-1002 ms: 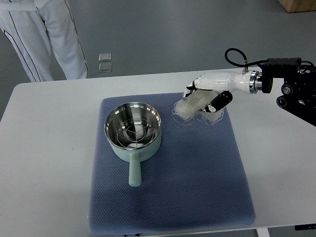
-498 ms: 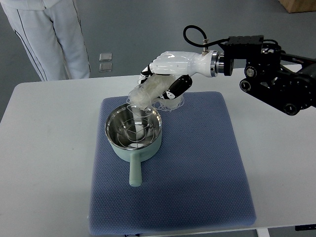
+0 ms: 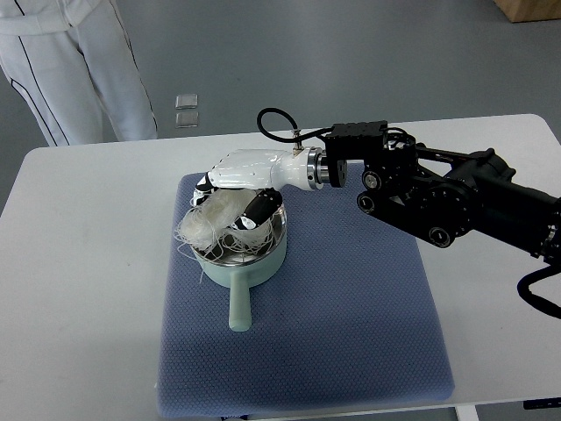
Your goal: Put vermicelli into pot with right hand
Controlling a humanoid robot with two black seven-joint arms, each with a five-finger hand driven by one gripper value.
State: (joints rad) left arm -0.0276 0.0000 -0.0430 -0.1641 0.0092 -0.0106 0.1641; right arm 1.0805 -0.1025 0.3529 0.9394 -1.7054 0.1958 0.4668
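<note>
A pale green pot [image 3: 237, 267] with a steel inside and a handle pointing toward me sits on the blue mat [image 3: 351, 307]. My right hand [image 3: 230, 207] reaches in from the right and hovers over the pot's mouth, shut on a bundle of white vermicelli [image 3: 210, 221]. The bundle hangs down into the pot at its left side. Loose strands spill over the left rim. Most of the pot's inside is hidden by the hand and the noodles.
The mat lies on a white table [image 3: 79, 263]. A person in white trousers [image 3: 79, 70] stands beyond the table's far left corner. Two small square tiles [image 3: 186, 110] lie on the floor behind the table.
My right hand has carried the vermicelli leftward from the right of the pot to right over its mouth. The bundle now dips into the pot.
</note>
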